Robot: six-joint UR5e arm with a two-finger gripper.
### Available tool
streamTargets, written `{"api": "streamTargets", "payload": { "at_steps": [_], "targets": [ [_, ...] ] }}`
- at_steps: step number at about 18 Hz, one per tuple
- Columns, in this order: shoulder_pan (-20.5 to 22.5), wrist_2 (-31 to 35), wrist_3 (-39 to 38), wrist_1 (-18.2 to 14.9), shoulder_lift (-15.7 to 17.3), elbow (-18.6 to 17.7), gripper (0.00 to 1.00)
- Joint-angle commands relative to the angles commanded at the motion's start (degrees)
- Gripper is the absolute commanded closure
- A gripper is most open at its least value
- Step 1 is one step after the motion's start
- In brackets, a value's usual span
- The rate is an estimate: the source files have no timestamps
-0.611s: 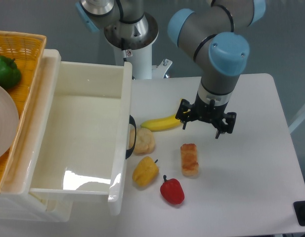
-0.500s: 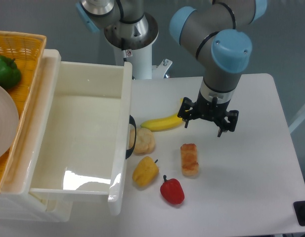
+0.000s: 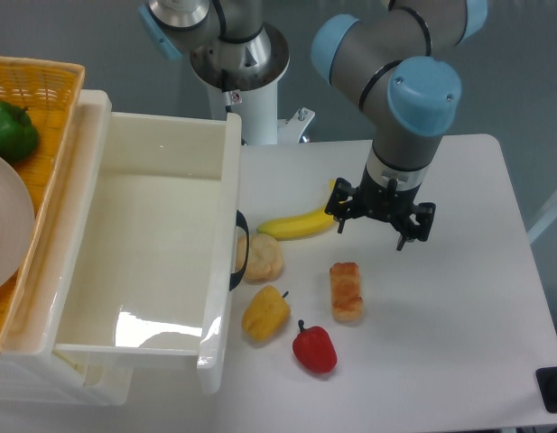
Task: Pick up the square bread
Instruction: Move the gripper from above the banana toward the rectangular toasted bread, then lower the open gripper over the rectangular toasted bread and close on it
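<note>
Almost still since earlier, the claw [image 3: 377, 225] hangs wide open above the untouched square bread [image 3: 347, 291].

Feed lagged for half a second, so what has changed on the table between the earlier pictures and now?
Almost nothing: the gripper stayed nearly still in the picture, empty, with its jaws spread, above and behind the square bread. Nothing was grasped or released. The bread, banana, bread roll, yellow pepper and red pepper lie where they were.
</note>
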Motion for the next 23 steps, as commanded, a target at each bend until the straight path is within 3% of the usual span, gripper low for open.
{"api": "streamTargets", "payload": {
  "at_steps": [4,8,15,23],
  "targets": [
    [0.27,-0.18,-0.09,0.35,-0.87,-0.79,0.00],
    [0.09,0.17,-0.18,2.99,-2.98,-2.81,0.00],
    [-0.17,-0.09,-0.35,3.52,-6.76,-5.01,0.00],
    [-0.26,-0.35,-2.01,3.69,-11.07,-3.78,0.00]
  ]
}}
